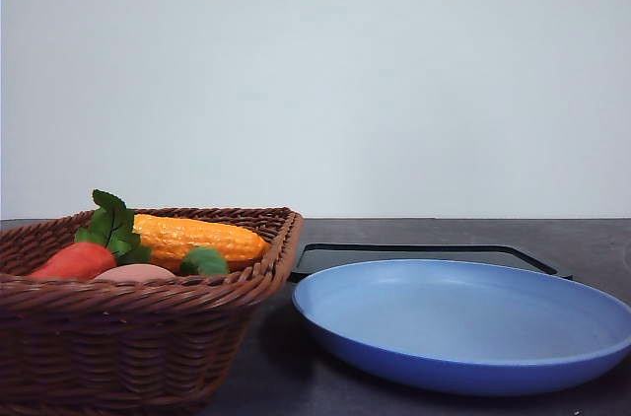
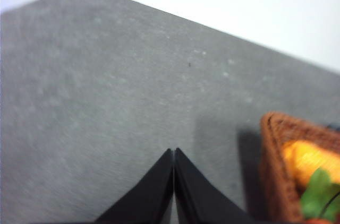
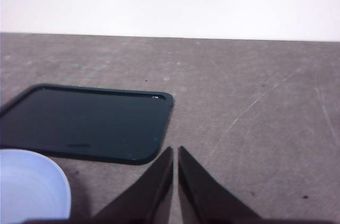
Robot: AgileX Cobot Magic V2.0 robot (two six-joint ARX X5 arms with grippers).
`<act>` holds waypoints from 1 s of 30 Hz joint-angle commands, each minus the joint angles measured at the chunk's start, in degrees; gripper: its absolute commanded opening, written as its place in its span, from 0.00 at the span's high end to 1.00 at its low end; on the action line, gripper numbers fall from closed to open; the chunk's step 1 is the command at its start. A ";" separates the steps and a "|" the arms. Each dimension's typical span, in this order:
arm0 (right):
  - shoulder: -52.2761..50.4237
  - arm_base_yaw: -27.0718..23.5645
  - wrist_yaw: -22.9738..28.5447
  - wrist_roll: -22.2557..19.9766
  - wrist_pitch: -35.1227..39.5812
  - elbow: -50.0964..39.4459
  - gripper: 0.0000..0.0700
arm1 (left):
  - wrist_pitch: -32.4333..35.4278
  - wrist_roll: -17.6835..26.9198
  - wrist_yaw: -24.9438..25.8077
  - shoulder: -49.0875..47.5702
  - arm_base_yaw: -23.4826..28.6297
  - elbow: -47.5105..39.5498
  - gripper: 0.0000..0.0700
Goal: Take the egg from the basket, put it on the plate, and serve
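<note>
Pinkish-brown oval egg [image 1: 135, 273] lies in brown woven wicker basket [image 1: 148, 337].
Both tools, left [image 2: 174, 152] and right [image 3: 175, 151], are seen clenched, empty, apart from it.

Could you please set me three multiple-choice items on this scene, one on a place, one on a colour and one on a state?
1. Where does the egg lie?
A. on the plate
B. in the basket
C. on the black tray

2. What colour is the plate?
A. light blue
B. white
C. green

3. How do the two pincers stand?
A. both wide open
B. left one clamped on the corn
C. both shut, holding nothing

Answers:
1 B: in the front view the egg sits inside the basket, between the red vegetable and the corn.
2 A: the round plate beside the basket is light blue, with the black tray behind it.
3 C: the left pincer and the right pincer each show their fingertips closed together over bare table.
</note>
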 commanded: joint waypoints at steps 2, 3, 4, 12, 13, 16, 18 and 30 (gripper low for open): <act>-0.09 0.02 -0.05 6.87 1.11 -0.39 1.00 | -0.55 -13.09 1.96 -0.09 0.11 -1.16 1.00; -0.09 0.02 -0.09 9.58 1.60 -0.39 1.00 | -0.55 -14.81 3.15 -0.09 0.11 -1.16 1.00; -0.09 0.02 -0.11 12.37 2.13 -0.39 1.00 | -0.55 -16.08 4.54 -0.09 0.11 -1.16 1.00; -0.09 0.02 -2.10 20.09 2.69 2.05 1.00 | -0.61 -15.80 15.69 -0.04 0.11 -1.13 1.00; -0.09 0.02 -2.08 20.15 1.38 3.04 1.00 | -0.63 -15.82 16.12 0.02 0.11 -1.01 1.00; 0.18 0.02 -0.95 20.13 -4.73 7.15 1.00 | -1.54 -15.98 17.49 0.42 0.11 0.58 1.00; 1.30 0.02 0.06 20.12 -8.51 10.21 1.00 | -2.86 -15.81 18.53 1.43 0.11 2.46 1.00; 20.38 0.02 -3.43 15.67 -18.62 28.37 1.00 | -8.69 -6.18 25.37 20.25 -0.02 20.06 1.00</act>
